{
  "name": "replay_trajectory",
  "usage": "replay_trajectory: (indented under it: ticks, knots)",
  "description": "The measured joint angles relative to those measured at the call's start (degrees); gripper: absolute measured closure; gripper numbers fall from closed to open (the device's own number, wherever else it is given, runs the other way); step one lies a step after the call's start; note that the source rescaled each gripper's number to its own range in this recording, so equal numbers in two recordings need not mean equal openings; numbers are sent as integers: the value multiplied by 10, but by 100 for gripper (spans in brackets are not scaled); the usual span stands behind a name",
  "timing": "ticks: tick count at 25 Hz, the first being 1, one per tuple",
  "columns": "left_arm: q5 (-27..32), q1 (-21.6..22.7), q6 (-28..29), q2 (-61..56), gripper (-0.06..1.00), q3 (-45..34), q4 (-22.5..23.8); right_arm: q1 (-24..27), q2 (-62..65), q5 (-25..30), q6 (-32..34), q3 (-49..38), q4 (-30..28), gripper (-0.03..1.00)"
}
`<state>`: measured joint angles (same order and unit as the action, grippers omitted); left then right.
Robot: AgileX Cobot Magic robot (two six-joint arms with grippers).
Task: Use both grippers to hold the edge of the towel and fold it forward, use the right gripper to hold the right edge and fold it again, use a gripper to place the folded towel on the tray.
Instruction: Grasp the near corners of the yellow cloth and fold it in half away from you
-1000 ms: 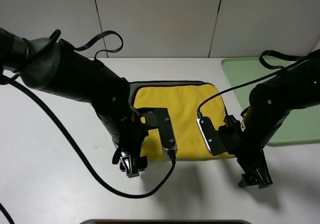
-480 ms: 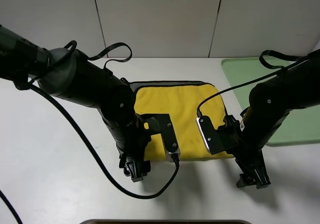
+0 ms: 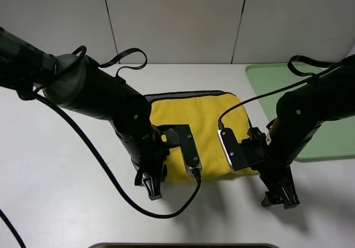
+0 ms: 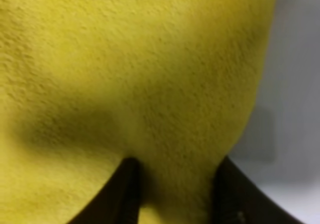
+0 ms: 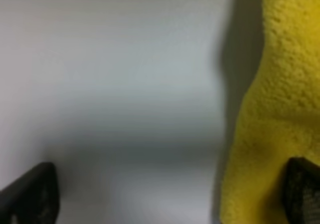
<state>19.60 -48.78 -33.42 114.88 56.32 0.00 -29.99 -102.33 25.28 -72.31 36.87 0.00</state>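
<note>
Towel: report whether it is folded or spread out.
Spread. The towel lies flat on the table, yellow face up, with no fold made; only its near edge bunches in the left claw.

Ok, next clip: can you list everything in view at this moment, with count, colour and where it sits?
towel: one, yellow with a grey strip at its far edge, on the middle of the table.
tray: one, pale green, far right of the table, partly behind the right arm.
table: one, white, under everything.
wall: one, white panels, behind the table.
dark object: one, a sliver at the near edge; cannot tell what.
left gripper: one, black, at the towel's near left corner, fingers either side of a ridge of cloth.
right gripper: one, black, at the near right corner, fingers wide apart.
</note>
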Motion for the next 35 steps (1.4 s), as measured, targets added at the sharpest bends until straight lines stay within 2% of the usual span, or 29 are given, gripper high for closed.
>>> replay_trajectory:
  ticks: [3, 8, 11, 13, 26, 35]
  knots:
    - [-1, 0, 0, 1, 70, 0, 0, 0, 0, -2, 0, 0, 0, 25]
    - [-6, 0, 0, 1, 83, 0, 7, 0, 0, -18, 0, 0, 0, 66]
    - [-8, 1, -1, 1, 92, 0, 13, 0, 0, -21, 0, 0, 0, 87]
    - [-8, 1, -1, 1, 94, 0, 13, 0, 0, -21, 0, 0, 0, 97]
    - [-7, 1, -2, 1, 94, 0, 19, 0, 5, -23, 2, 0, 0, 97]
    - [50, 1, -2, -17, 94, -2, 44, 0, 56, -9, 29, -1, 3, 97]
